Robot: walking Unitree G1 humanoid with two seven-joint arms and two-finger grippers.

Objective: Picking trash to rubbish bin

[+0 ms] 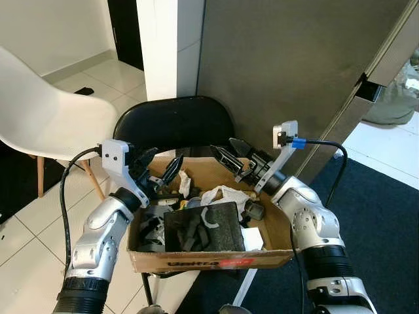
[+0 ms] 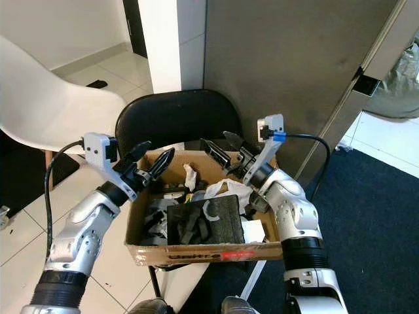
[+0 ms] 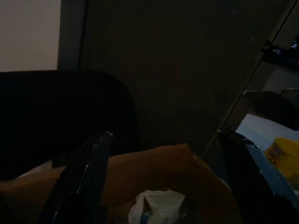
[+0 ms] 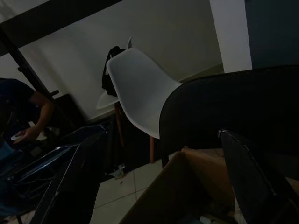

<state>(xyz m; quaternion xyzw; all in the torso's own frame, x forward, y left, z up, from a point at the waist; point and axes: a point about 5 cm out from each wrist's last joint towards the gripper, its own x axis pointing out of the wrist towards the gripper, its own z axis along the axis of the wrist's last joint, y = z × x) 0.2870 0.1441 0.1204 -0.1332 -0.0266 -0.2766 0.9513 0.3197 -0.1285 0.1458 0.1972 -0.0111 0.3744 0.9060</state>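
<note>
A brown cardboard box (image 1: 213, 259) full of trash rests on a black chair (image 1: 173, 121) in front of me. Inside lie a black foam block (image 1: 204, 226), crumpled white paper (image 1: 224, 194) and dark scraps (image 1: 152, 230). My left gripper (image 1: 159, 165) hovers open over the box's back left corner, with nothing between its fingers. My right gripper (image 1: 232, 152) stands open over the back right rim, also holding nothing. In the left wrist view, a white crumpled piece (image 3: 156, 206) sits in the box below the fingers (image 3: 88, 168).
A white chair (image 1: 46, 114) stands to the left on the tiled floor (image 1: 26, 248). A grey panel (image 1: 288, 65) rises right behind the box. Dark carpet (image 1: 380, 216) lies to the right. In the right wrist view, a person's arm (image 4: 39, 116) shows far off.
</note>
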